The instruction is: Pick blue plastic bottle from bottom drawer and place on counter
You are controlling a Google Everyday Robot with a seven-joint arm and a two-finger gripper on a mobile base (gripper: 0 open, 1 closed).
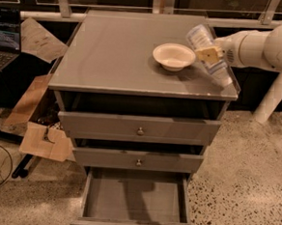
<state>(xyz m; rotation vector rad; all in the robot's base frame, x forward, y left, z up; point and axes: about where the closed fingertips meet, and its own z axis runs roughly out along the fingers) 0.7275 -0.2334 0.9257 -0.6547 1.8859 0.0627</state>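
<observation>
Camera view. Reference landmark: the white bowl [174, 56], which sits on the tabletop [111, 49] right of centre, about midway front to back.

1. Gripper [209, 55]: just to the right of the bowl, above the right edge of the tabletop. The white arm [262, 45] reaches in from the right of the bowl.
2. Jaws: closed onto the middle of the blue plastic bottle [217, 70]. One tan pad [208, 54] lies across the near side of the bottle body. The opposite pad is hidden behind the bottle.
3. Blue plastic bottle: just right of the bowl and clear of its rim. It is tilted; the upper end points up and back toward the bowl's rear side, and the lower end points down toward the front right corner of the tabletop. Its body passes between the jaws, with part of the bottle showing on each side of them. Whether the lower end touches the tabletop cannot be determined.
4. Bottom drawer [135, 201]: well below and in front of the bowl, pulled out, plain grey interior exposed.
5. The two upper drawers [140, 129]: between the bowl and the bottom drawer, pushed in.
</observation>
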